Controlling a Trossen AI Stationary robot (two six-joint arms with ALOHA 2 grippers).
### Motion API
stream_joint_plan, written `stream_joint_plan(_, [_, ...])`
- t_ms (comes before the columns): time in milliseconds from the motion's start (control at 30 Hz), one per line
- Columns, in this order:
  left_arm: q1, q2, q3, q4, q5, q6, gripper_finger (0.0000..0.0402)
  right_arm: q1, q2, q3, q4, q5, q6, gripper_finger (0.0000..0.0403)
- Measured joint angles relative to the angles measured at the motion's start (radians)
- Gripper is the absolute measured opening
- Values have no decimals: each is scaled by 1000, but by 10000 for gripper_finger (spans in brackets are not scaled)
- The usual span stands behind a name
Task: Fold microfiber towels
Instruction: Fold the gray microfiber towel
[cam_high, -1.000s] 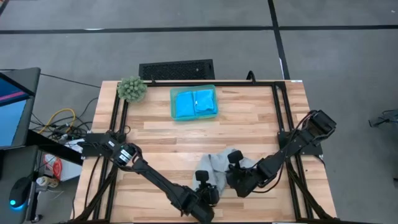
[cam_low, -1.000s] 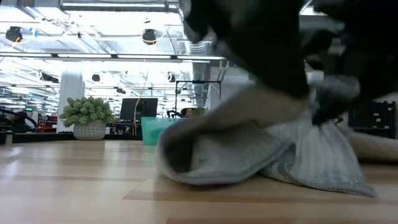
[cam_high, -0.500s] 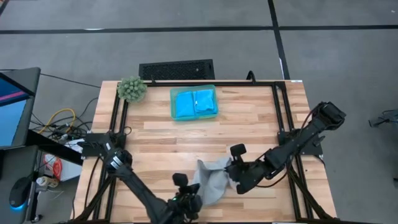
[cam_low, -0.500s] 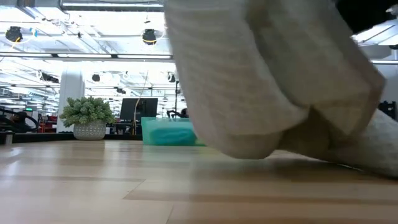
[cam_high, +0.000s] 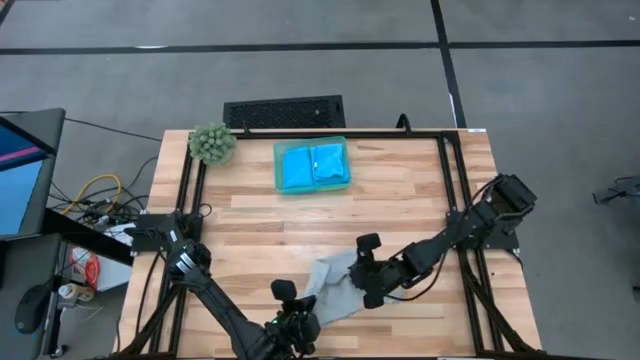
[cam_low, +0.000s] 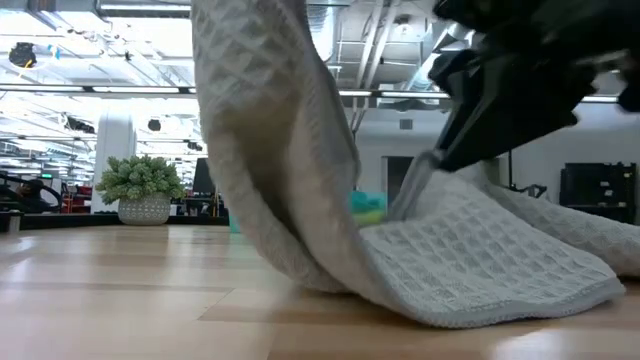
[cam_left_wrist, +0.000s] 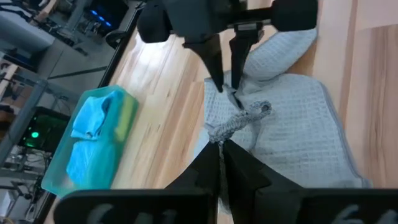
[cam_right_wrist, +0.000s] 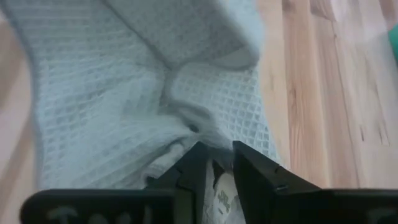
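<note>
One light grey towel lies crumpled at the near bench edge, long axis diagonal. Low view: one end hangs lifted. Left tool pinches it closed; right tool stands slightly parted over a fold.

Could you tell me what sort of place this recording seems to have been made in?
Probably a robotics lab in a large open workspace: a wooden table in a black frame on grey carpet, a monitor with loose cables beside it, and ceiling lights over distant desks and screens in the low view.
</note>
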Motion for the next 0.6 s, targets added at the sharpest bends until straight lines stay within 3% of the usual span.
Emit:
stream_joint_plan(200, [0, 1, 0, -11, 10, 0, 4, -32, 4, 0, 10, -11, -6, 111])
stream_joint_plan(433, [0, 1, 0, -58, 29, -7, 4, -35, -85, 0, 8, -11, -40, 14])
stream_joint_plan(600, [0, 1, 0, -63, 23, 9, 4, -29, -195, 0, -11, -10, -58, 7])
